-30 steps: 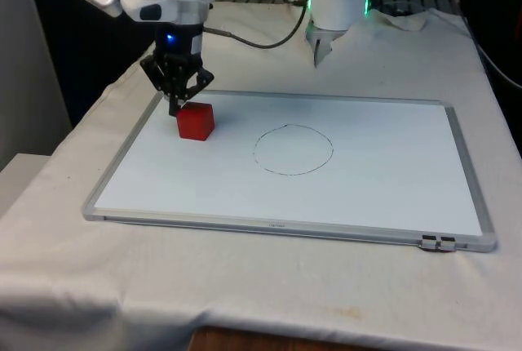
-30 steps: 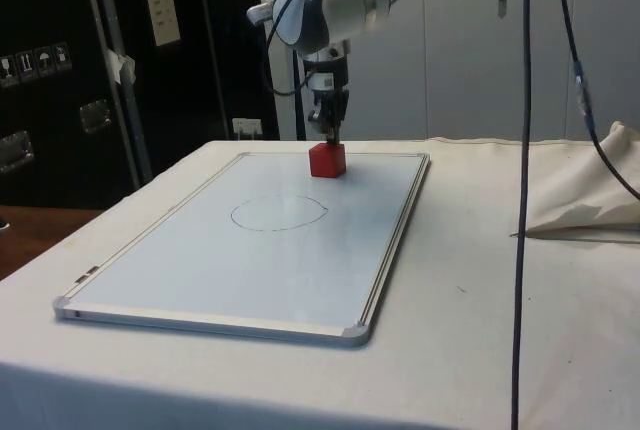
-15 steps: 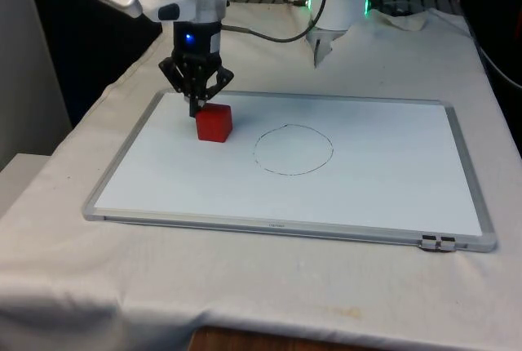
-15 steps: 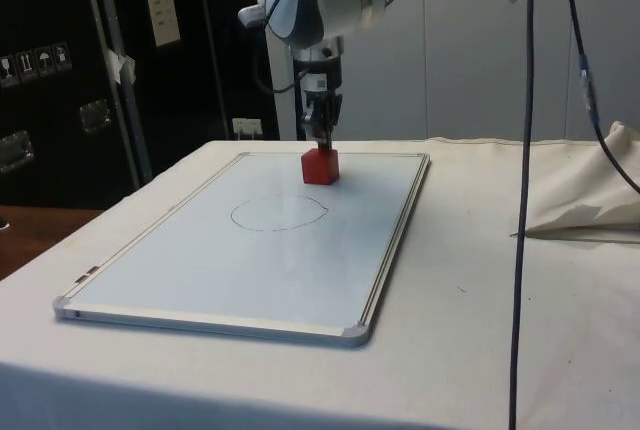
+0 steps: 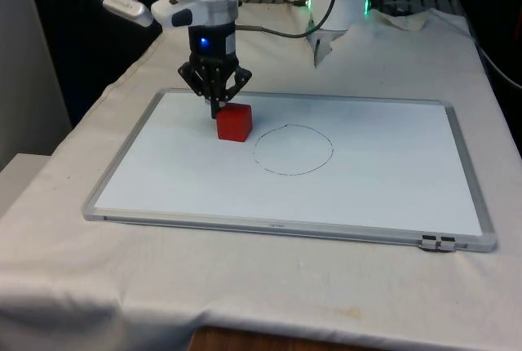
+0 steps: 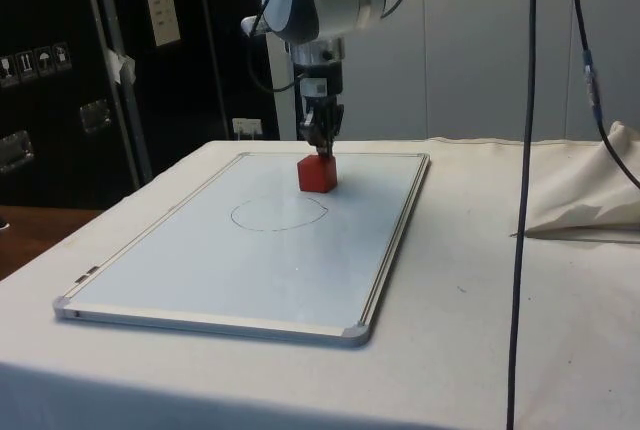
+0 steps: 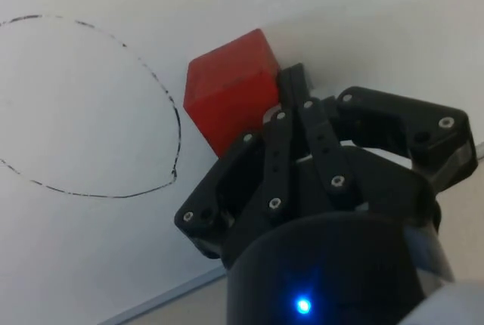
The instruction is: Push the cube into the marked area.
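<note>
A red cube (image 5: 234, 122) (image 6: 316, 173) (image 7: 231, 89) rests on the whiteboard (image 5: 383, 196), just off the drawn circle (image 5: 293, 149) (image 6: 279, 213) (image 7: 83, 106) on the front view's left. My gripper (image 5: 214, 109) (image 6: 322, 151) (image 7: 293, 83) is shut, fingertips together and down at the board. The tips press against the cube's side that faces away from the circle. Nothing is held between the fingers.
The whiteboard has a raised grey frame (image 5: 122, 155) all round. A crumpled white cloth (image 6: 585, 195) lies on the table beyond the board's edge. A black cable (image 6: 522, 200) hangs down in the side view.
My gripper has slid towards the front view's right, pushing the cube along the board. The cube now sits close to the circle's edge.
</note>
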Available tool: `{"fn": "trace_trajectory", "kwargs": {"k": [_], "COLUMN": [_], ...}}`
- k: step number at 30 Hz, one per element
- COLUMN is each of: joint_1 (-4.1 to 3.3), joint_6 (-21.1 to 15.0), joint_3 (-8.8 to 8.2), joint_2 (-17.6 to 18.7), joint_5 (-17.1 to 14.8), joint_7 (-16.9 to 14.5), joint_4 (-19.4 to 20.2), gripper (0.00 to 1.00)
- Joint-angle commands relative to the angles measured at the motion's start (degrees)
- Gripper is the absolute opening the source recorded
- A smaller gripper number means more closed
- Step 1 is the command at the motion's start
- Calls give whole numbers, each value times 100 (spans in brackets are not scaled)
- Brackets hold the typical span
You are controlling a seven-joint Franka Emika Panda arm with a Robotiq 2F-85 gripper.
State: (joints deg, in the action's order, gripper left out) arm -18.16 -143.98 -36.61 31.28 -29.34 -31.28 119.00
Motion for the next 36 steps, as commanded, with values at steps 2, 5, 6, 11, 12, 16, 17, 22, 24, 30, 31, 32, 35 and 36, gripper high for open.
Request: {"fn": "trace_trajectory", "kwargs": {"k": [2,5,6,11,12,16,17,22,24,30,31,32,35,36], "joint_1": [0,29,29,29,0,34,40,57,63,86,92,69,34,23], "joint_6": [29,132,166,355,350,481,539,653,710,848,877,905,928,928], "joint_3": [6,57,63,74,29,92,109,155,178,252,258,264,286,298], "joint_2": [-6,-103,-115,-172,-109,-201,-201,-172,-149,0,46,132,258,292], "joint_5": [-34,-166,-189,-304,-229,-401,-453,-647,-722,-894,-917,-963,-1026,-1037], "joint_7": [-11,-97,-103,-120,-63,-143,-155,-241,-258,-286,-281,-252,-218,-195], "joint_4": [6,74,86,132,86,160,155,120,74,-143,-201,-315,-481,-527], "gripper": [0,0,0,0,0,0,0,0,0,0,0,0,0,0]}}
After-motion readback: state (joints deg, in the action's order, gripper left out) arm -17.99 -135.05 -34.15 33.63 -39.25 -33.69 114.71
